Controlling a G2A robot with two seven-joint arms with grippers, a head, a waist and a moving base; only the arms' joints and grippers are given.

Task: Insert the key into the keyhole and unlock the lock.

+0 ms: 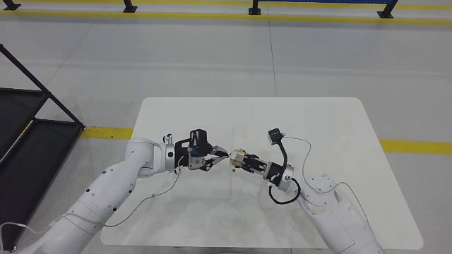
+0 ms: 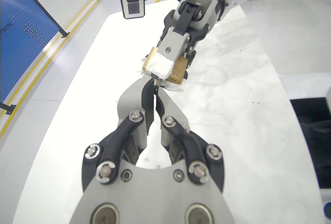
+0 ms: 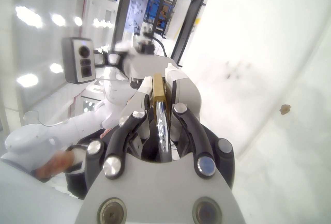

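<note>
lock [image 2: 178, 71] at table [image 1: 339, 127] centre, clamped in right gripper [image 3: 157, 85] | key [image 2: 156, 83] at its 9 o'clock, pinched in narrow left gripper [image 2: 156, 86], tip at lock's base | risk: jamming from tilt, lock slipping under twist

Top view looks steeply down from above the arms at the table [image 1: 339, 127], with both grippers low-centre in frame; left wrist view sits close behind the left gripper [image 2: 156, 84], right wrist view close behind the right gripper [image 3: 159, 80], the two facing each other and sharing the lock [image 2: 179, 70].
</note>
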